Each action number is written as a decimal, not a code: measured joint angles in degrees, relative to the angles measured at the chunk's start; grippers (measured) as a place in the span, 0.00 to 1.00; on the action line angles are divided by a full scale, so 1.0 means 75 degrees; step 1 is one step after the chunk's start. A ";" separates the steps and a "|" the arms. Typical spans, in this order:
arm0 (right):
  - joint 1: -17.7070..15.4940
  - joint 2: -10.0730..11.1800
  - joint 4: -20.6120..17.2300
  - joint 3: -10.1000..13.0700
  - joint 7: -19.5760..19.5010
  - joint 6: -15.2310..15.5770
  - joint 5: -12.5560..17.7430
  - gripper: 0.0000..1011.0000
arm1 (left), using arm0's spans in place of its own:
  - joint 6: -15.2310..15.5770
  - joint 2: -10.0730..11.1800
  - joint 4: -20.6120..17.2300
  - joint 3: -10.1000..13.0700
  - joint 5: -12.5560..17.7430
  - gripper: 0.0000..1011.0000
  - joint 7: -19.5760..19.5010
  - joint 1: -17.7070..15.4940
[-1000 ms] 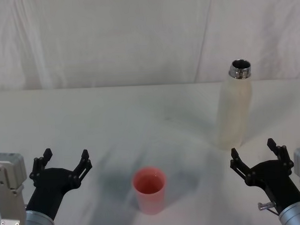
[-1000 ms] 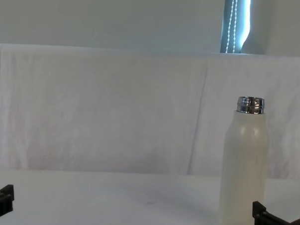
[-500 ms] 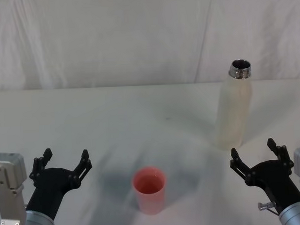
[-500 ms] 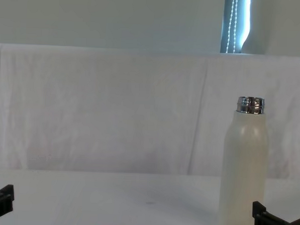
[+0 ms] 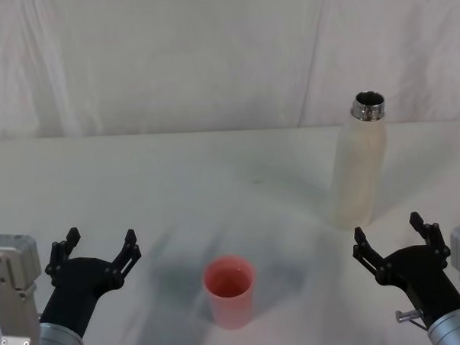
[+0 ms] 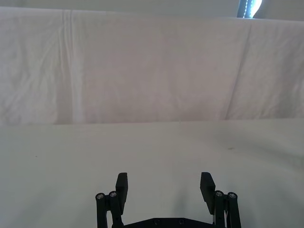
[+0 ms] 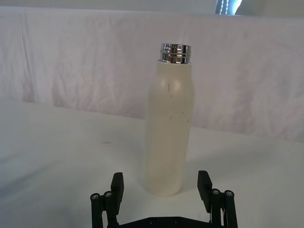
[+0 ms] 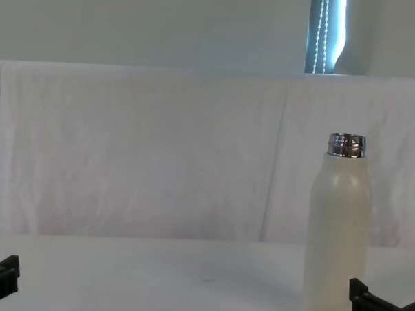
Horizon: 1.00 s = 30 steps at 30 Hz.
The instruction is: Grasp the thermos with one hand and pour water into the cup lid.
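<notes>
Two claws hover low over the bench [image 5: 138, 176], both spread, nothing held. Thermos [image 5: 359, 167] stands upright, long axis vertical, straight ahead of the right claw [image 5: 392, 238] and near it; far from the left claw [image 5: 97, 248]. Cup lid [image 5: 229, 291] sits between the arms, front-centre. No change vs earlier frames.

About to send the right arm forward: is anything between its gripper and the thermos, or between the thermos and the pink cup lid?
Nothing visible. The right gripper, open, faces the upright thermos across bare table. The cup lid stands nearer the robot and to the thermos's left, with bare table between them. The left gripper sits open, off to the side.
</notes>
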 joint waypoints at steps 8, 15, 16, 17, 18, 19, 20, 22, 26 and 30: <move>0.0000 0.0000 0.0000 0.0000 0.0000 0.0000 0.0000 0.99 | 0.0000 0.0000 0.0000 0.0000 0.0000 0.99 0.0000 0.0000; 0.0000 0.0000 0.0000 0.0000 0.0000 0.0000 0.0000 0.99 | 0.0000 0.0000 0.0000 0.0000 0.0000 0.99 0.0000 0.0000; 0.0000 0.0000 0.0000 0.0000 0.0000 0.0000 0.0000 0.99 | 0.0000 0.0000 0.0000 0.0000 0.0000 0.99 0.0000 0.0000; 0.0000 0.0000 0.0000 0.0000 0.0000 0.0000 0.0000 0.99 | 0.0000 0.0000 0.0000 0.0000 0.0000 0.99 0.0000 0.0000; 0.0000 0.0000 0.0000 0.0000 0.0000 0.0000 0.0000 0.99 | 0.0000 0.0000 0.0000 0.0000 0.0000 0.99 0.0000 0.0000; 0.0000 0.0000 0.0000 0.0000 0.0000 0.0000 0.0000 0.99 | 0.0000 0.0000 0.0000 0.0000 0.0000 0.99 0.0000 0.0000; 0.0000 0.0000 0.0000 0.0000 0.0000 0.0000 0.0000 0.99 | 0.0000 0.0000 0.0000 0.0000 0.0000 0.99 0.0000 0.0000; 0.0000 -0.0006 0.0000 0.0027 0.0093 0.0000 0.0041 0.99 | 0.0000 0.0000 0.0000 0.0000 0.0000 0.99 0.0000 0.0000; 0.0015 -0.0012 0.0020 0.0146 0.0474 0.0017 0.0312 0.99 | 0.0000 0.0000 0.0000 0.0000 0.0000 0.99 0.0000 0.0000; 0.0041 0.0021 0.0043 0.0275 0.0926 0.0058 0.0632 0.99 | 0.0000 0.0000 0.0000 0.0000 0.0000 0.99 0.0000 0.0000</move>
